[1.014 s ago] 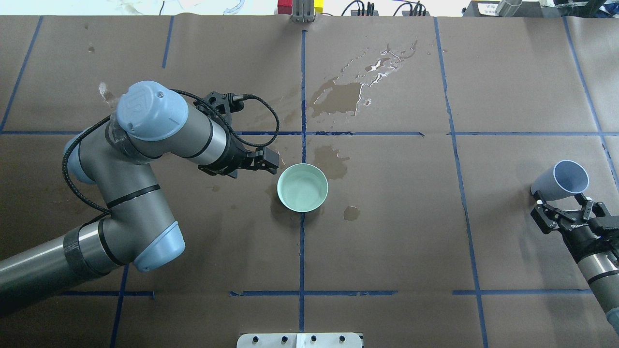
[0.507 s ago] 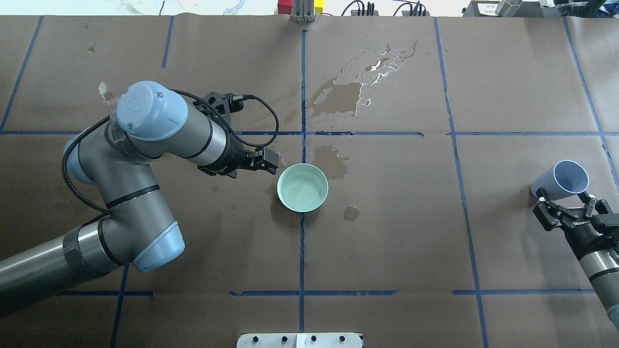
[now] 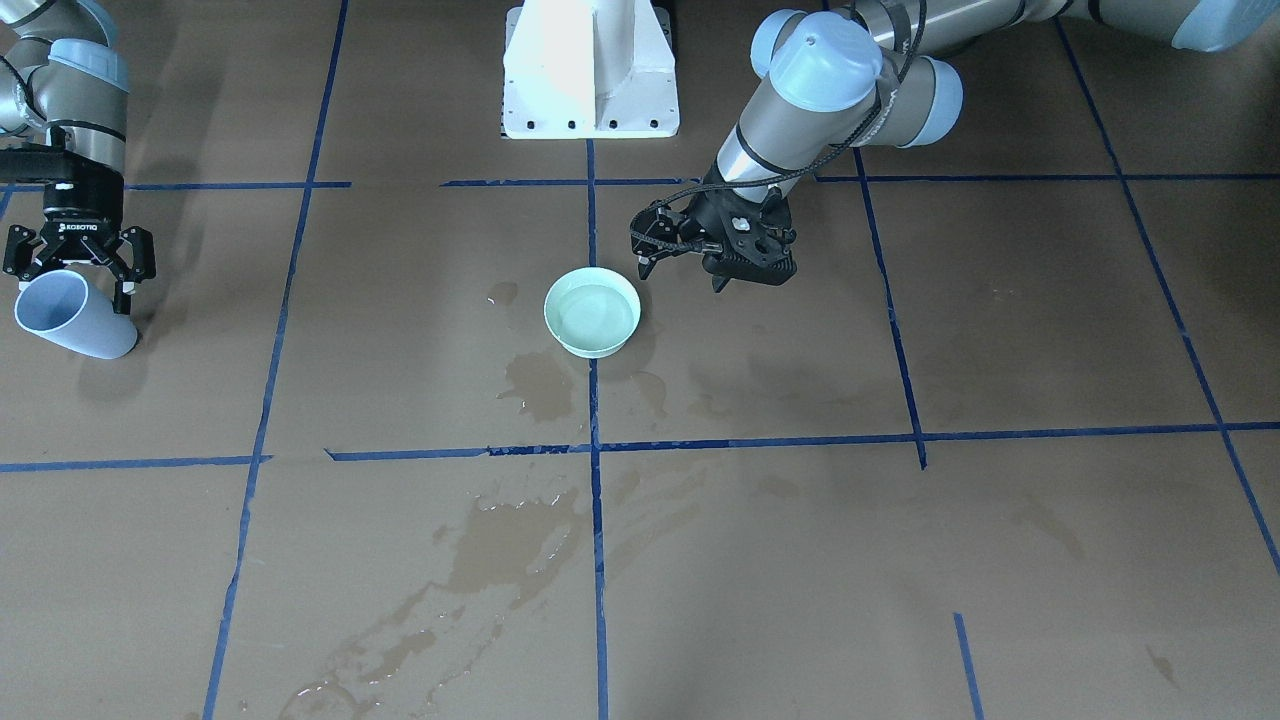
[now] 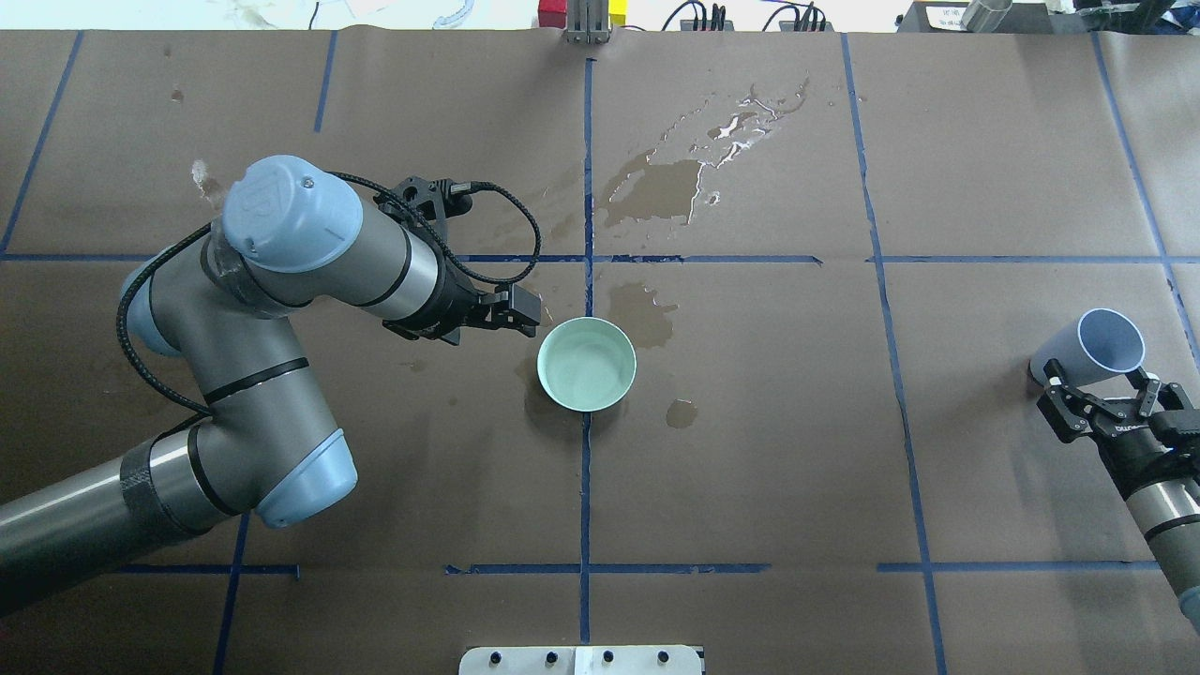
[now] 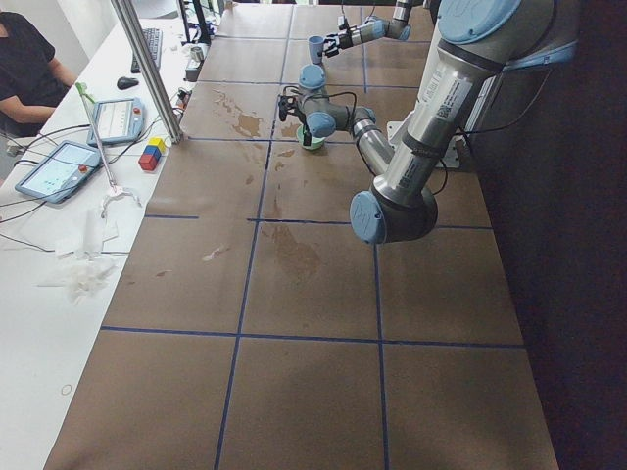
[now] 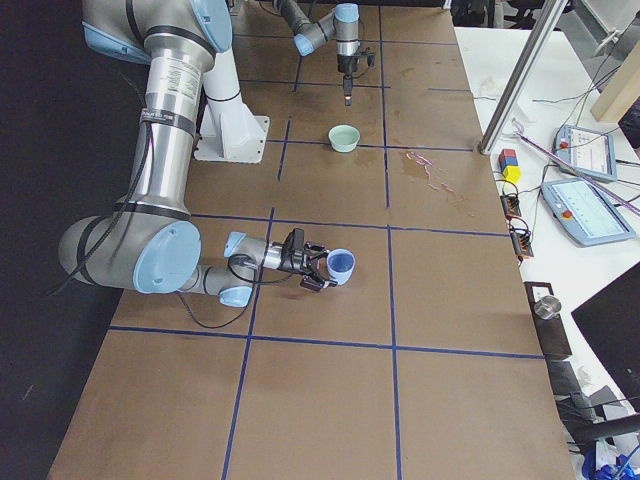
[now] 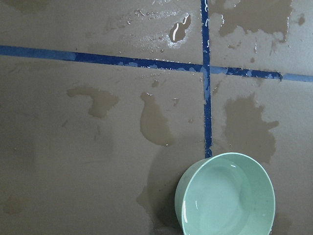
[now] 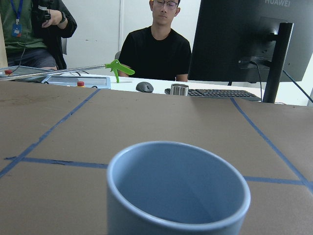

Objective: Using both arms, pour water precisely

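**Inspector:** State of the left end effector?

**Onlooker:** The left gripper hangs just beside the mint-green bowl, at about ten o'clock of it as read from behind the robot. Its fingers point down at the table and stand apart. They hold nothing and do not touch the bowl.

**Inspector:** And the right?

**Onlooker:** The right gripper sits well apart, out at three o'clock of the bowl. Its fingers are spread wide and straddle the upper part of a pale blue cup, one finger on each side. The cup stands upright, with its mouth up.

**Inspector:** Location of the water?

**Onlooker:** The water lies in the bowl as a flat, pale pool. The bowl stands upright on the brown paper, on the central blue tape line. Dark wet patches mark the paper near the bowl at one and four o'clock. A larger spill lies farther off at about one o'clock.
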`<state>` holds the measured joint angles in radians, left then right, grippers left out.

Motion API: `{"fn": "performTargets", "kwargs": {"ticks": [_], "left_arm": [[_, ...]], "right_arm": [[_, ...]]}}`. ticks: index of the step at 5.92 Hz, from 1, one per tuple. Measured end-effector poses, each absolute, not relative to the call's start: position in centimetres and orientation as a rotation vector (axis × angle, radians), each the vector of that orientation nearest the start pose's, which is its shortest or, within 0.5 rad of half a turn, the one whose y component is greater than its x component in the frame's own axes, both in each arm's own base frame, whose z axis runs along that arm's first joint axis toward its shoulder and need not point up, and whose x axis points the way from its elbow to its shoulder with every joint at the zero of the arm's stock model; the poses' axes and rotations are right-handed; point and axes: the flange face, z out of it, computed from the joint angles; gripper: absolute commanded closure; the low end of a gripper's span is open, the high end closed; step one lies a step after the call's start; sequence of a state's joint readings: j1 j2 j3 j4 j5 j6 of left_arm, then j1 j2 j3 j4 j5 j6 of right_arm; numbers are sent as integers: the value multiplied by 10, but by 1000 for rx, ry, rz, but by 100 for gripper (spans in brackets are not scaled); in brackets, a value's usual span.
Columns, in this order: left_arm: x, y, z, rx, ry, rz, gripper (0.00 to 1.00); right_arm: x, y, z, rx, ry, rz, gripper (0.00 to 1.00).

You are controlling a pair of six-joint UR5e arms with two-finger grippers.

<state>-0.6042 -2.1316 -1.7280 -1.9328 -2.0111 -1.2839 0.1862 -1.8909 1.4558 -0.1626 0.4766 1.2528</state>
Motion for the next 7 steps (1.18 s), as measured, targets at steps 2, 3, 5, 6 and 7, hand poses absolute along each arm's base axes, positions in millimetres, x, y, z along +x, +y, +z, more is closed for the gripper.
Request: {"fn": "performTargets", "kwargs": {"ticks": [2,3,5,6,7], "left_arm": [[481,-443,219,106,1124,-49,1],[481,-443,219,109,1123,-50,1],[479,-443,220,112,1122,-53,1],[476,-441,222,116,1122,-55,1],[474,-439,223,117,1122,-55,1]], "right_arm": [[-271,-277,673,1183,-591,417,1],[-274,-278,673,1185,-589,416,1],[-277,-280,672,1189,-585,413,1],[-276,-280,672,1188,-584,413,1],[-275,-282,673,1186,-582,414,1]]}}
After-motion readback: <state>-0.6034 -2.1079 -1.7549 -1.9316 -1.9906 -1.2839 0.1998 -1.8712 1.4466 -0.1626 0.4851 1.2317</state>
